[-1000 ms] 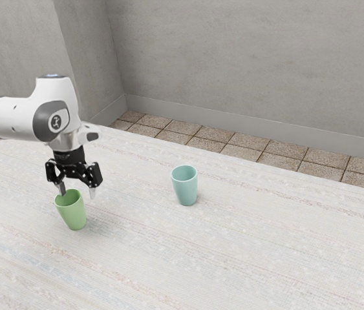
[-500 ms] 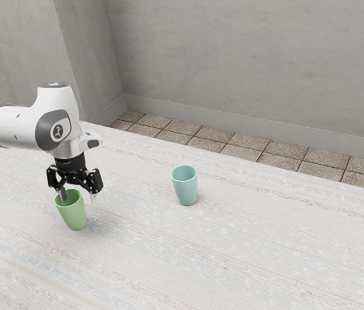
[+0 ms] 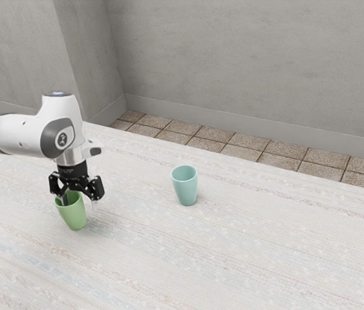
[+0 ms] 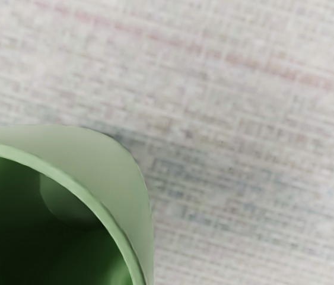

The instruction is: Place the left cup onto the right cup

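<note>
A grey wall (image 3: 246, 58) stands behind the scene, with a strip of brown tiled floor (image 3: 266, 150) at its foot. In front of that, the pale, streaked tabletop (image 3: 246, 258) takes up most of the exterior view, and in the wrist view we see its woven-looking surface (image 4: 244, 119) close up beside the cup.

Our white arm (image 3: 30, 132) comes in from the exterior view's left and bends down over the near cup, its hand pointing straight down at the tabletop.

The green cup (image 3: 72, 216) stands upright on the tabletop at the exterior view's left, mouth up. In the wrist view its rim and outer wall (image 4: 95, 172) sit just under our hand, and we look down into its dark inside. The teal cup (image 3: 184, 185) stands upright too, well apart from the green one, toward the exterior view's right and a little farther back.

Our fingers (image 3: 93, 196) are spread wide and hold nothing. They are down at the green cup's rim. One reaches into the mouth. The other hangs outside the wall, on the side facing the teal cup. That wall lies between them, not pinched.
</note>
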Robot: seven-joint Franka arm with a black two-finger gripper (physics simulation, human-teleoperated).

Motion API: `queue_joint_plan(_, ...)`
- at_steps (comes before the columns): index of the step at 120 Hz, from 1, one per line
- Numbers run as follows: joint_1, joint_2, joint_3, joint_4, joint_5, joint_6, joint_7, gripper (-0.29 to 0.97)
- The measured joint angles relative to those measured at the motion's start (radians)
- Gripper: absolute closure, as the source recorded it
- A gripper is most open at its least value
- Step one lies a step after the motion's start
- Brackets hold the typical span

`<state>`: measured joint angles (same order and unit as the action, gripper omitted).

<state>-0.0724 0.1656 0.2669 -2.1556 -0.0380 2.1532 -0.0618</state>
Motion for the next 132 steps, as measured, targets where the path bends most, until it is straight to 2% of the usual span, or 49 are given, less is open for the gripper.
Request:
queue_joint_plan(17,0.0,0.007,0.0,-0.001,0.0,0.004,0.0,0.0)
queue_joint_plan(29,0.0,0.009,0.0,-0.001,0.0,0.006,0.0,0.07)
queue_joint_plan(72,-0.001,0.01,0.002,-0.002,-0.013,0.011,-0.003,0.56)
queue_joint_plan(87,-0.001,0.012,0.002,-0.001,-0.014,0.012,-0.004,0.68)
queue_joint_plan(132,0.008,0.017,0.02,0.0,-0.001,0.005,-0.011,0.77)
